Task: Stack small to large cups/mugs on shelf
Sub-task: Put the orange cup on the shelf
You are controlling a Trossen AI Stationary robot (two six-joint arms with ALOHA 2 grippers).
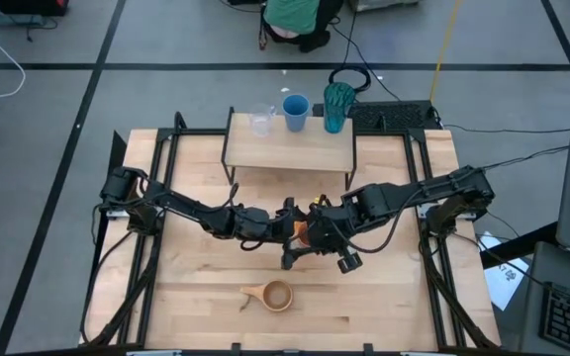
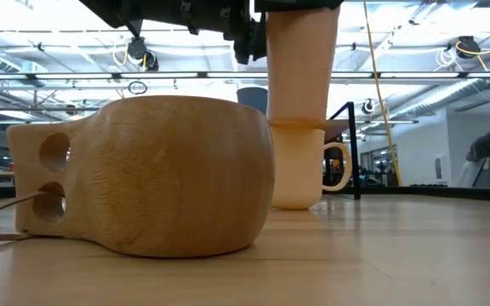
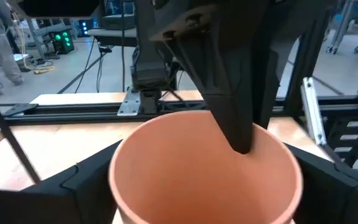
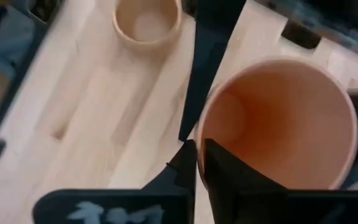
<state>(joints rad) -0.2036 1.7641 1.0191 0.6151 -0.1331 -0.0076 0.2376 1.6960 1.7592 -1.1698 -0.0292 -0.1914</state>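
In front of the shelf (image 1: 290,148), mid-bench, both arms meet over the orange-brown tumbler (image 2: 300,59), which sits in the orange handled mug (image 2: 300,166). The right gripper (image 4: 201,158) has its jaws clamped on the tumbler's rim, one finger inside; the left gripper (image 1: 283,222) flanks it, jaws apart. On the shelf's far edge stand the clear glass (image 1: 261,123), blue cup (image 1: 296,111) and teal textured tumbler (image 1: 337,107); the tan wooden cup (image 1: 274,295) sits on the bench, well nearer than the shelf.

The tumbler (image 3: 204,174) between my fingers (image 3: 229,93) looks like smooth matt orange plastic. My fingers are matt black. The wooden cup (image 2: 156,174) shows fine grain with a satin sheen. The table (image 1: 196,297) is pale, smooth wood, the glass (image 1: 261,123) clear.
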